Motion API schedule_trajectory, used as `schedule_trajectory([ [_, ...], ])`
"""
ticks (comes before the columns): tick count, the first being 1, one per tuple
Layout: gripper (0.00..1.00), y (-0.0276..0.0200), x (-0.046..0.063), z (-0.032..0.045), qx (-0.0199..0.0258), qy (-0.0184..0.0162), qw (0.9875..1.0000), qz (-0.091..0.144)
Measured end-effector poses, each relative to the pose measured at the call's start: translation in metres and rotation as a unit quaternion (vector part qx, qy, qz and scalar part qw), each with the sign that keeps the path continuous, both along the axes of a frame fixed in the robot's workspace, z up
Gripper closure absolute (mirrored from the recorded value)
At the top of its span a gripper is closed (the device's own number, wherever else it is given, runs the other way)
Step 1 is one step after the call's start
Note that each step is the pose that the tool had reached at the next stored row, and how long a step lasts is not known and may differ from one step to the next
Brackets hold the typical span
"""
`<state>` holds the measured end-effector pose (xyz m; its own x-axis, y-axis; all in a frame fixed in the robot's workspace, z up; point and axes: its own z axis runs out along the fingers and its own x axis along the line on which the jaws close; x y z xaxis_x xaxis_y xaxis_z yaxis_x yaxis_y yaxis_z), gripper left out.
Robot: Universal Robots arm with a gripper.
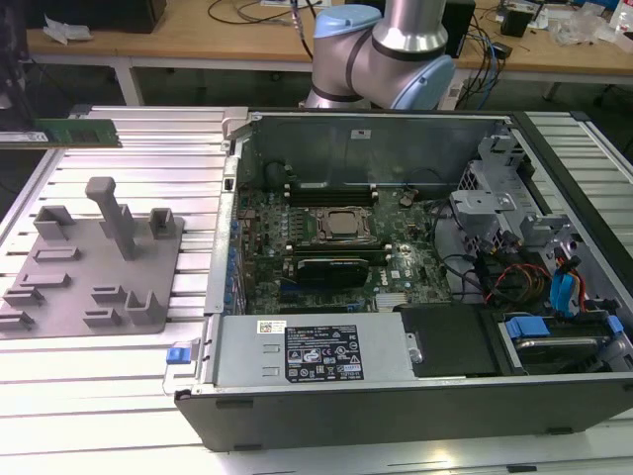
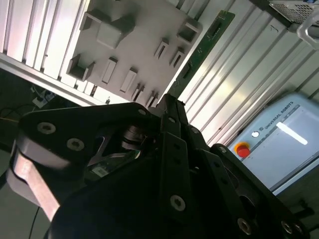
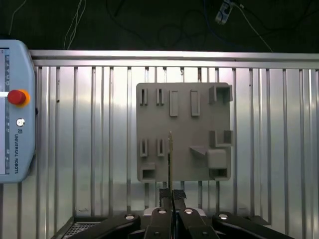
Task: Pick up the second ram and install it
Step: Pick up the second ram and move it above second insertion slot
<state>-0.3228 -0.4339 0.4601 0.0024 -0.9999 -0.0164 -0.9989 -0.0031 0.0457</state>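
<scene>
The second ram (image 3: 170,149) is held edge-on near its middle in the tool (image 3: 171,193), clamped shut on it, above the grey holder plate (image 3: 184,130) on the ribbed counter (image 3: 89,139), its long edges seemingly left free for seating.

The bench (image 1: 89,396) is ribbed bare metal, bright and glossy. The plate (image 1: 69,287) looks like smooth matt grey plastic. The ram (image 1: 77,133) is a smooth green board; the end effector (image 3: 171,191) matt black; the case (image 1: 396,139) dull sheet metal.
</scene>
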Motion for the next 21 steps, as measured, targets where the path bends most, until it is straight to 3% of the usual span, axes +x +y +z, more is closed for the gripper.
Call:
schedule_trajectory([
  [8,0.91,0.0000,0.032,0.0000,0.0000,0.0000,1.0000,0.000],
  [13,0.91,0.0000,0.058,-0.0026,0.0000,0.0002,1.0000,0.000],
  [18,0.91,0.0000,0.068,-0.0035,0.0000,0.0002,1.0000,0.000],
  [21,0.91,0.0000,0.081,-0.0043,0.0000,0.0002,1.0000,0.000],
])
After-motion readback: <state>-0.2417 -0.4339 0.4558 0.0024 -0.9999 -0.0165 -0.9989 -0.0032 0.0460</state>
